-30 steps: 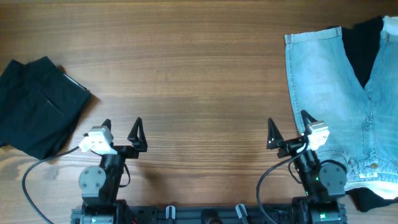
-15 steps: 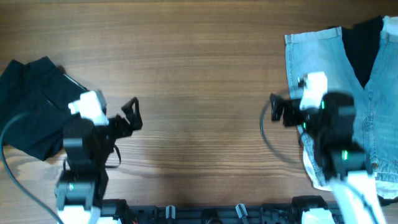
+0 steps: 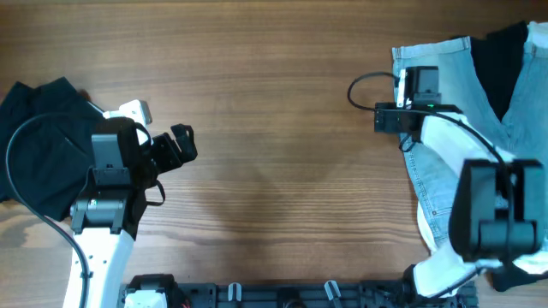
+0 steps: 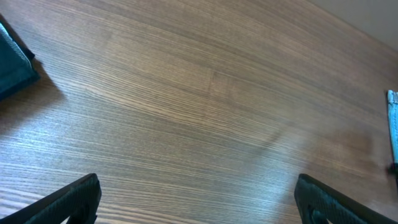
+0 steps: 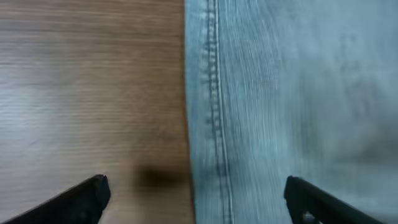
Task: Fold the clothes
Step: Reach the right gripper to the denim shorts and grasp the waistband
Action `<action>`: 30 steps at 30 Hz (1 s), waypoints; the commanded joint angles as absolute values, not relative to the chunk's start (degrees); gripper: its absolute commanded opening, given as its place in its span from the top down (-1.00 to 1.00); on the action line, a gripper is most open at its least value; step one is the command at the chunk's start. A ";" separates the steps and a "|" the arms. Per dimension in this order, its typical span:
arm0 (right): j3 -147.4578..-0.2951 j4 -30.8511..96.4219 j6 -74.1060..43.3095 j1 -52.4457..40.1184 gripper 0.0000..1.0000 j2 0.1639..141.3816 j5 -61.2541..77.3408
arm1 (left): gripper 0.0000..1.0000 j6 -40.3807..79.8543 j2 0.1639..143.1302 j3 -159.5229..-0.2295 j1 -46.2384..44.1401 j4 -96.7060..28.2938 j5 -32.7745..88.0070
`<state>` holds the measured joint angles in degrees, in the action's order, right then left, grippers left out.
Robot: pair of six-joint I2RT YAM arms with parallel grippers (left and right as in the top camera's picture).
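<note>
Light blue denim shorts [image 3: 445, 94] lie spread at the table's right side; the right wrist view shows their seamed left edge [image 5: 261, 93] on the wood. My right gripper [image 3: 404, 101] is open and empty, hovering over that left edge [image 5: 196, 199]. A folded black garment [image 3: 43, 141] lies at the far left; its corner shows in the left wrist view [image 4: 12, 65]. My left gripper [image 3: 181, 145] is open and empty above bare wood [image 4: 199, 202], to the right of the black garment.
A second black garment [image 3: 501, 60] lies under the denim at the top right. Black fabric also shows at the bottom right corner [image 3: 514, 274]. Cables trail from both arms. Bare wood spans the middle.
Both arms reached forward from their rest poses at the front edge. The right gripper swung down over the denim's left edge; the left gripper moved forward beside the black garment.
</note>
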<state>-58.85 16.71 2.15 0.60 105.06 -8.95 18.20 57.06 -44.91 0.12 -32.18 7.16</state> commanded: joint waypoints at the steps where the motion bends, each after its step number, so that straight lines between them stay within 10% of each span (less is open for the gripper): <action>1: -58.81 14.06 0.56 0.82 -0.78 110.61 -12.99 | -1.00 18.48 57.12 -46.06 0.43 -32.01 7.05; 10: -58.54 13.32 -2.15 1.26 -0.01 113.06 -18.24 | -1.00 18.48 57.12 -46.06 0.43 -31.99 7.05; 13: -58.57 13.93 -2.11 2.02 0.90 112.77 -18.22 | -1.00 18.48 57.12 -46.06 0.43 -31.99 7.05; 19: -71.48 28.95 2.15 -3.64 0.91 93.84 -9.06 | -1.00 18.48 57.12 -46.06 0.43 -31.68 7.05; 30: -71.46 11.55 -11.99 -18.04 0.81 92.79 8.67 | -1.00 18.48 57.12 -46.06 0.43 -30.48 7.05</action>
<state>-70.02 11.68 -10.63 -17.91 92.73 6.44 18.17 57.12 -44.97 0.14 -30.81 7.16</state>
